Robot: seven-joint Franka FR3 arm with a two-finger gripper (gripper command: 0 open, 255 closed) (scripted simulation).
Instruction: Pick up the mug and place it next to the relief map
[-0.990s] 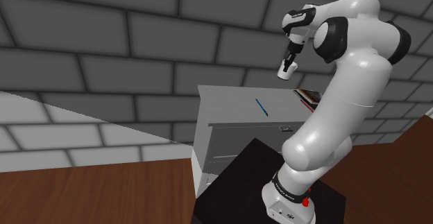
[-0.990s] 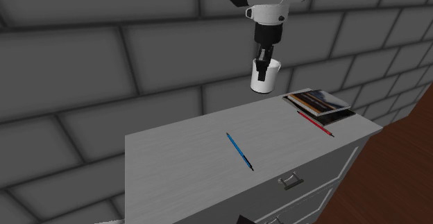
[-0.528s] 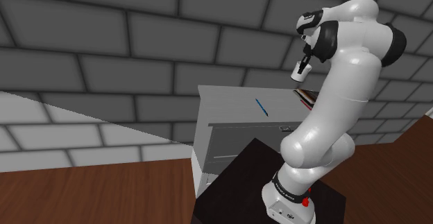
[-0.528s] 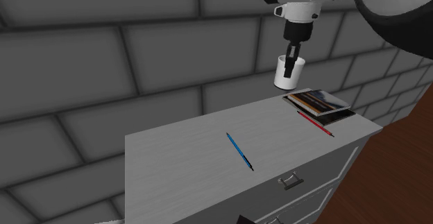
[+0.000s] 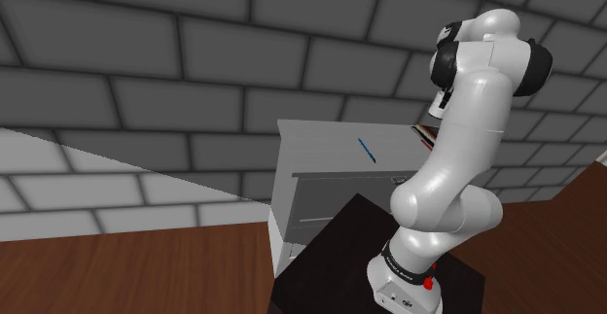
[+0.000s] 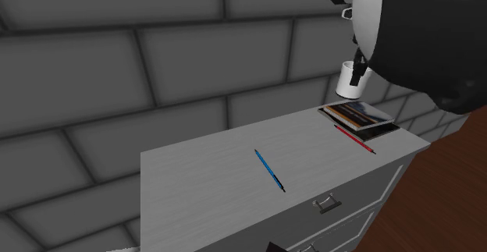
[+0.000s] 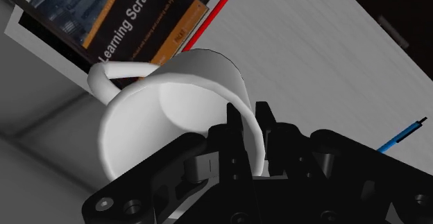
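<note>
The mug (image 6: 347,77) is held in the air, clear of the cabinet top (image 6: 204,161), over the wall-side end of the relief map (image 6: 358,114). The map is drawn as a flat book-like thing w/ a dark-and-orange cover reading "Learning Scrapy".

The gripper (image 7: 251,129) is clamped on the mug's rim. In the wrist view one finger (image 7: 234,138) is seen inside the cup and the other outside, w/ the wall pinched between them. The handle is turned approx. opposite the fingers, toward the map.

A red pencil (image 6: 355,139) lies just beside the map's front edge. A blue pen (image 6: 269,169) lies well apart, mid-top.

Handling, as judged:
- The mug is drawn plain white, so the material can't be named. It is taken as stiff, hollow and prob. light.
- A smooth, curved wall is assumed, so some slip or pivot about the thin rim pinch is to be expected if it is swung fast.
- It is taken as breakable, so a drop or hard set-down is to be avoided.
- The rim hold is judged adequate for a short carry. The handle is left free and isn't needed.
- For the set-down, bare top next to the map is wanted, clear of the pencil. The base is to be brought flat before the fingers are parted.
</note>
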